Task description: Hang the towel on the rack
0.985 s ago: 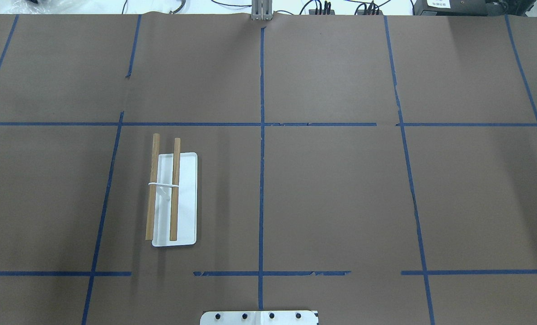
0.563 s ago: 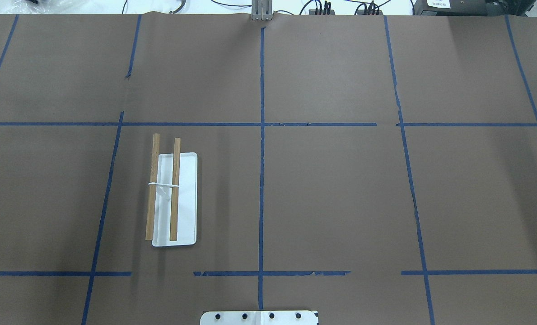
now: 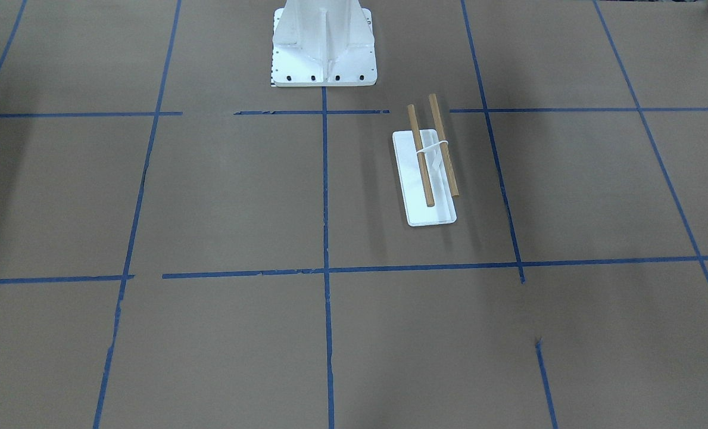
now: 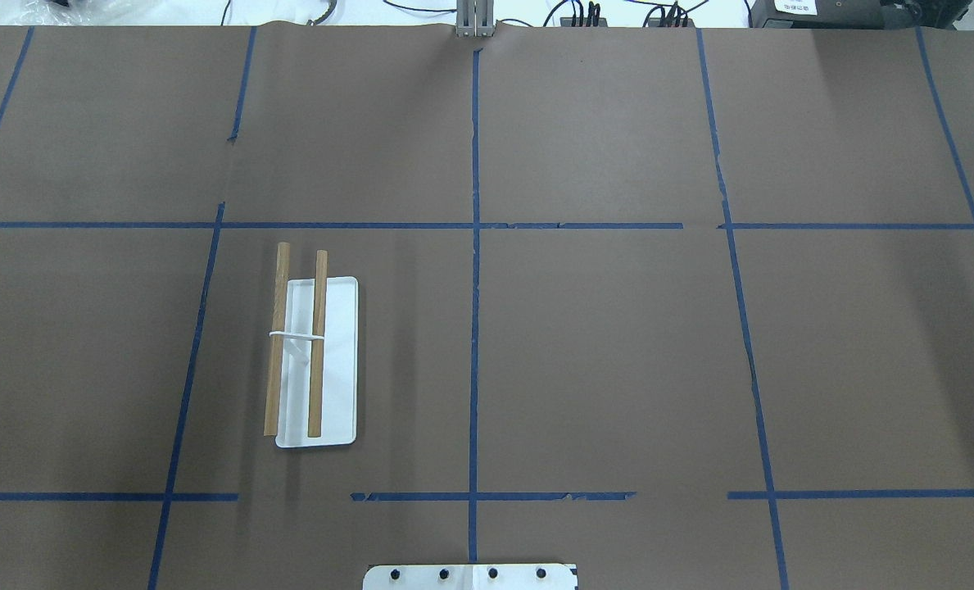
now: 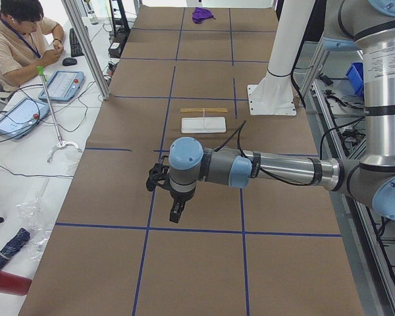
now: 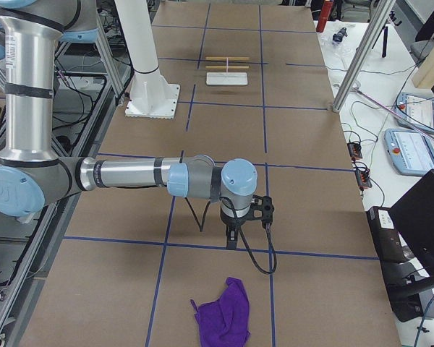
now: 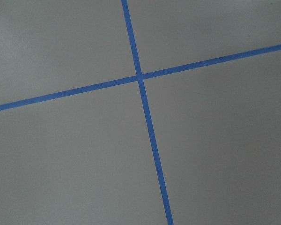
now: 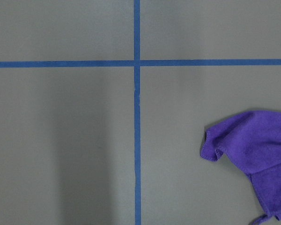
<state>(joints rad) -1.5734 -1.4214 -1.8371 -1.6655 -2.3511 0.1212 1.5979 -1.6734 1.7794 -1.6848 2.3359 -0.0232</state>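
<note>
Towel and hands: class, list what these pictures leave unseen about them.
Towel: cut off by the right wrist view's right and bottom edges; outside overhead and front views.
Left hand, right hand: only in side views, small; open or shut unclear.

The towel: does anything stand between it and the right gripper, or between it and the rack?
Nothing visible. The towel lies on bare paper near the right gripper, and only taped paper stretches from it to the rack; the pedestal stands off that line.
</note>
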